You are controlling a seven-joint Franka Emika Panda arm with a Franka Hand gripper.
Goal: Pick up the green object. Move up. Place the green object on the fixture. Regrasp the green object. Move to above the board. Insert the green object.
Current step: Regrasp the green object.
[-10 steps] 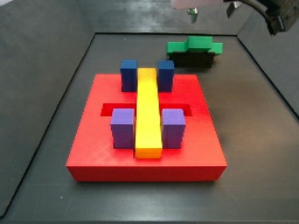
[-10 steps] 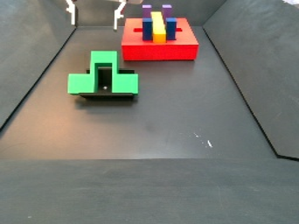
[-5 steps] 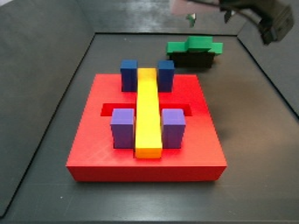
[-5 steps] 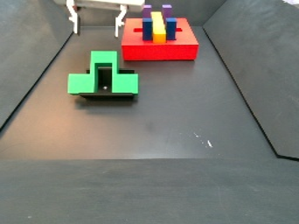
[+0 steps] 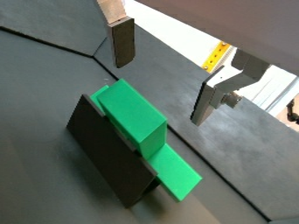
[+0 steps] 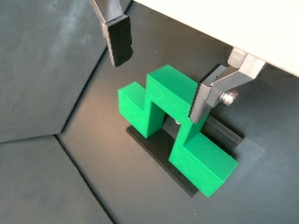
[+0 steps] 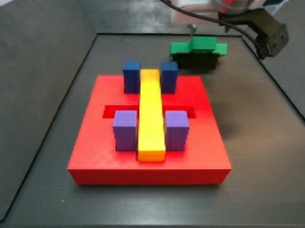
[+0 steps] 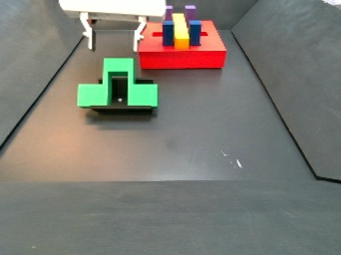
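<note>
Pincer (image 6: 163, 74) wide and empty, hanging above the green object (image 6: 176, 122) that rests on the fixture (image 5: 111, 162).

My fingers (image 5: 122, 41) stand apart with nothing between them, so the step in hand looks like the regrasp. To do it well, I judge I should come straight down, straddle the raised middle cube, and close evenly so the piece does not tip off its perch. On the dark floor (image 8: 186, 149) the board (image 7: 149, 151) sits well apart, carrying the yellow bar (image 7: 152, 111), blue blocks (image 7: 132, 71) and purple blocks (image 7: 177, 125); nothing stands between me and the piece.

The pincer (image 8: 115, 38) hangs high (plates spread, empty).
</note>
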